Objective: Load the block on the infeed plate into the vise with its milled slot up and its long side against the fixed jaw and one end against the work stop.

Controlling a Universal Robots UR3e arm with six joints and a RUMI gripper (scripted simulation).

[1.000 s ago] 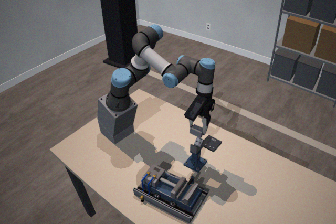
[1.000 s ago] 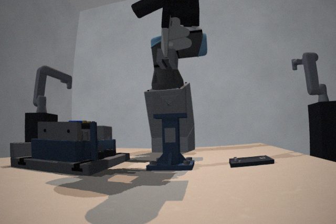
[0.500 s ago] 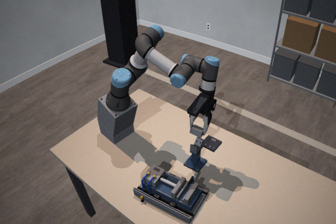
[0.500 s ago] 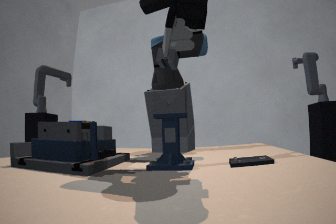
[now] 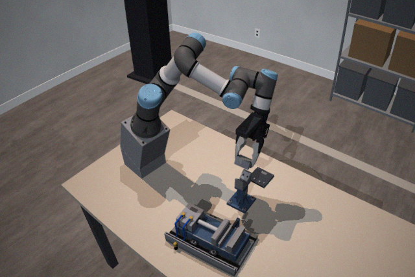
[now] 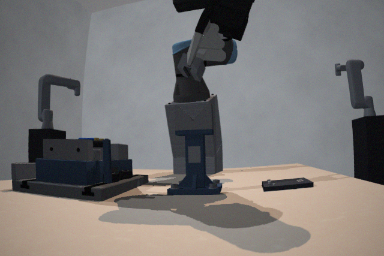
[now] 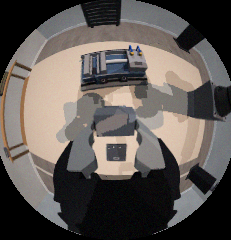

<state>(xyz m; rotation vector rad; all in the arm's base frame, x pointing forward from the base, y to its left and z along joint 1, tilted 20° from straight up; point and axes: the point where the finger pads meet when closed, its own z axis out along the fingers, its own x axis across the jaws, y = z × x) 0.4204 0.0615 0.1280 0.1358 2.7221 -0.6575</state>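
Note:
My gripper (image 5: 247, 161) (image 6: 195, 65) (image 7: 115, 120) is shut on the grey part (image 5: 243, 162) (image 6: 197, 69) (image 7: 114, 121) and holds it in the air, tilted, above the V-block stand (image 5: 240, 183) (image 6: 195, 139). A dark notch shows at the part's lower edge in the exterior view; which way the whole slot faces is hard to tell. The vise is open, with a gap between the rod-side jaw (image 5: 220, 232) (image 7: 102, 65) and the fixed jaw (image 5: 235, 239) (image 6: 68, 149). A dark upright post (image 5: 236, 222) (image 6: 107, 160) stands beside the jaws. The work stop is not clearly visible.
The dark infeed plate (image 5: 262, 177) (image 6: 287, 184) (image 7: 116, 152) carries no part and lies behind the stand in the top view. The air cylinder (image 5: 188, 217) with blue hoses stands at the vise's other end. The vise's tray rim (image 5: 201, 254) surrounds its base.

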